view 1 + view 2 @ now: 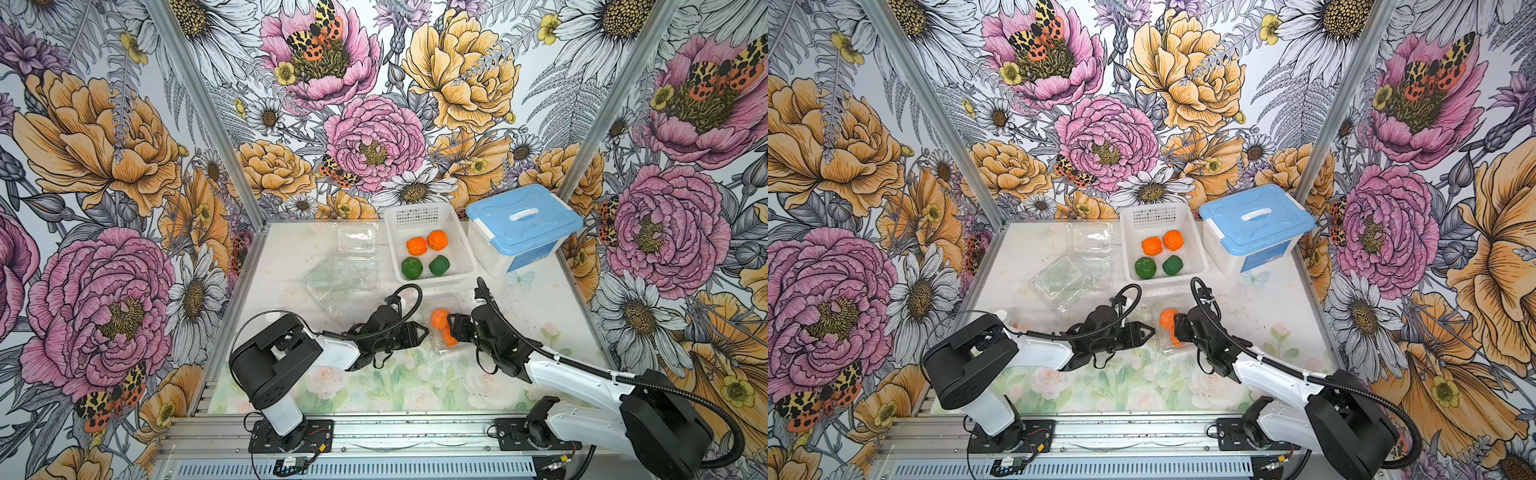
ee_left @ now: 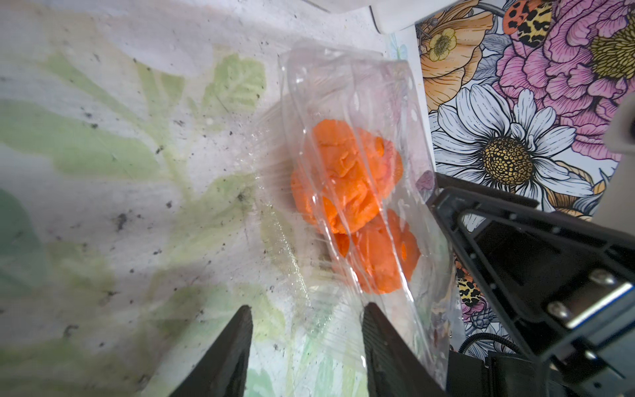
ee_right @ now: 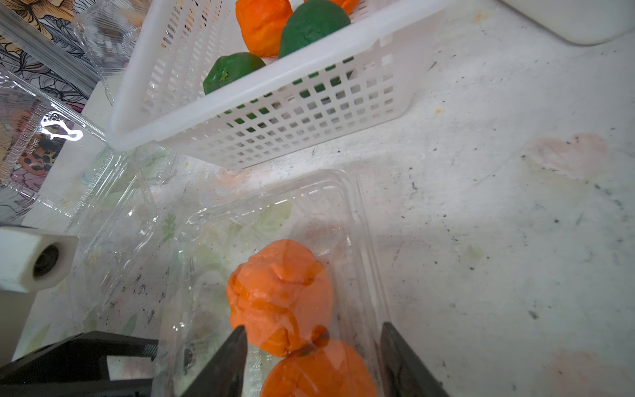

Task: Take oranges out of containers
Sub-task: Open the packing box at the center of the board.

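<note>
A clear clamshell container [image 1: 444,302] [image 3: 357,213] lies closed at the table's middle front with two bright oranges in it [image 1: 439,318] [image 1: 449,338]. My right gripper [image 1: 452,328] [image 3: 313,330] reaches over it from the right, open, with its fingers above the nearer orange [image 3: 319,371]. The farther orange [image 3: 280,295] lies just beyond the fingertips. My left gripper [image 1: 424,332] [image 2: 305,309] is open at the container's left edge, where thin clear plastic [image 2: 343,86] lies between and past its fingers.
Behind stands a white perforated basket [image 1: 390,232] holding two bright oranges [image 1: 417,246] and two dark green ones [image 1: 412,268]. Two empty clear containers [image 1: 355,237] [image 1: 332,278] lie at the back left. A white tub with a blue lid [image 1: 523,224] is back right.
</note>
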`<state>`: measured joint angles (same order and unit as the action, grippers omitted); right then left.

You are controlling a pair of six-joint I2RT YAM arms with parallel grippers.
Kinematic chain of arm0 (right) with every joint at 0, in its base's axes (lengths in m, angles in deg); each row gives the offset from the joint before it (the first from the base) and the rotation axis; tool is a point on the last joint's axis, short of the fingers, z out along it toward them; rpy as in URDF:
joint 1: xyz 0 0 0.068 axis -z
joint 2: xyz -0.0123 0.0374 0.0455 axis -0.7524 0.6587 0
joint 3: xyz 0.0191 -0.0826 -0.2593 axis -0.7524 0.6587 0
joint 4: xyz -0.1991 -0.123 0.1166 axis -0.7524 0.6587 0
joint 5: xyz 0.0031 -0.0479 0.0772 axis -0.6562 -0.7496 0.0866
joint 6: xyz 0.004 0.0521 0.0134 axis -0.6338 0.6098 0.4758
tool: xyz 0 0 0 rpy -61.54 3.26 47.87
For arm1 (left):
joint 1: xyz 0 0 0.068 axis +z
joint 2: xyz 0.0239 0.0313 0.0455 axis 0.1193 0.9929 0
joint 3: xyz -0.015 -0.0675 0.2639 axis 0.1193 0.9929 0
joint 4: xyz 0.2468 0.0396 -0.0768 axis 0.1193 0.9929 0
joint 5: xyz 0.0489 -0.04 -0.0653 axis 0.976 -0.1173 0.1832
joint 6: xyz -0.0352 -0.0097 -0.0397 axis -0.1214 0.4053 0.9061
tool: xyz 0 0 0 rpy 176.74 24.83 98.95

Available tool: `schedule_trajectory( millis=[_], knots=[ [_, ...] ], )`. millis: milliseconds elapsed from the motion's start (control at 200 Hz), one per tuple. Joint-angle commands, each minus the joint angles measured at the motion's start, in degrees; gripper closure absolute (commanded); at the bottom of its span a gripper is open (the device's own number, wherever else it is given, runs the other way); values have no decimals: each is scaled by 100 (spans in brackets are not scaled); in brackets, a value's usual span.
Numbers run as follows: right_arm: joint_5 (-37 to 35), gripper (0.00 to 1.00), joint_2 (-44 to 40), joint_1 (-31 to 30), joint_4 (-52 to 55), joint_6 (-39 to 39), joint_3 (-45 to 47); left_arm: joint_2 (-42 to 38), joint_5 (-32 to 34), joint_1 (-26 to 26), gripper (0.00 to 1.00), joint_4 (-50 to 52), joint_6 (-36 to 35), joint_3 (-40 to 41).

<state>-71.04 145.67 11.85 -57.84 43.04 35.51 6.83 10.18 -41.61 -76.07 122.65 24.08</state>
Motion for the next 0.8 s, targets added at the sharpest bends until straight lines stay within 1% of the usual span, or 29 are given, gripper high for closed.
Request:
schedule_trajectory(
  millis=[0, 265, 500, 701, 796],
  knots=[
    [256, 40, 144, -95, 116, 103, 4, -113, -84, -5, 46, -223, 67, -177],
    [179, 40, 161, -145, 192, 51, -70, -111, -108, -31, 46, 21, 33, -306],
    [183, 40, 180, -190, 213, 29, -127, -56, 151, -65, 46, 600, -399, -549],
    [125, 40, 163, -212, 258, 7, -137, -80, 350, -75, 52, 1131, -707, -782],
    [122, 40, 170, -211, 275, -1, -145, -11, 357, -75, 54, 1221, -780, -877]
  ],
)
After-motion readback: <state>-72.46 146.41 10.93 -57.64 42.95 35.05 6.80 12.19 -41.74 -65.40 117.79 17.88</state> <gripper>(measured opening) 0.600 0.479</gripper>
